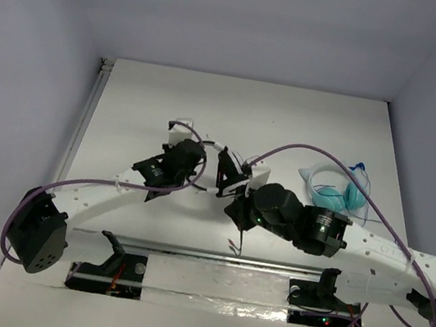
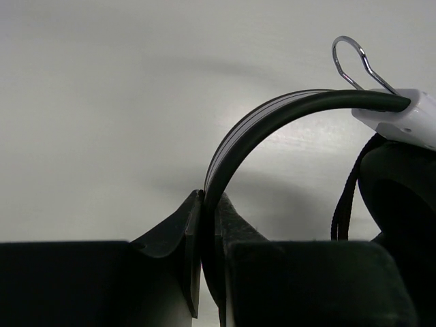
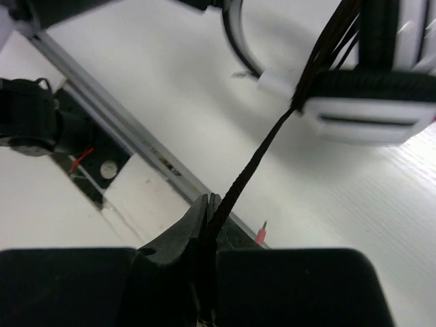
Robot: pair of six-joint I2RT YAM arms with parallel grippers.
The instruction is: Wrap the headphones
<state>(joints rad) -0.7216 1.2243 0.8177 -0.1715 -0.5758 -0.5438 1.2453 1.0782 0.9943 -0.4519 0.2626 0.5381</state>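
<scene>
Right wrist view: the right pincer [image 3: 208,211] is pressed together on the cable [image 3: 255,157]. The cord runs straight and taut from between the jaws up to the white-rimmed earcup [image 3: 368,112], where several dark strands already lie together.

In the left wrist view the left pincer [image 2: 208,204] is likewise closed, pinching the thin black headband [image 2: 272,112] edge-on, and the band arches away to the right above the table.

From above, the headphones [image 1: 225,171] sit near the middle of the table [image 1: 171,90], held between the two arms. They lie just on the far-edge side of the right pincer [image 1: 240,210] and a little to its left. The stretched cable's long axis points from that pincer toward the far edge. The right arm has the loose cord, so the next turn looks to be its job, while the left pincer [image 1: 178,161] acts as the anchor.

The left arm crowds the headphones' left side, so a loop passing there would have little room. A metal rail [image 1: 212,254] runs along the near edge just behind the right pincer. The teal headphones [image 1: 333,194] lie toward the right edge, apart from the work but beside the right forearm.
</scene>
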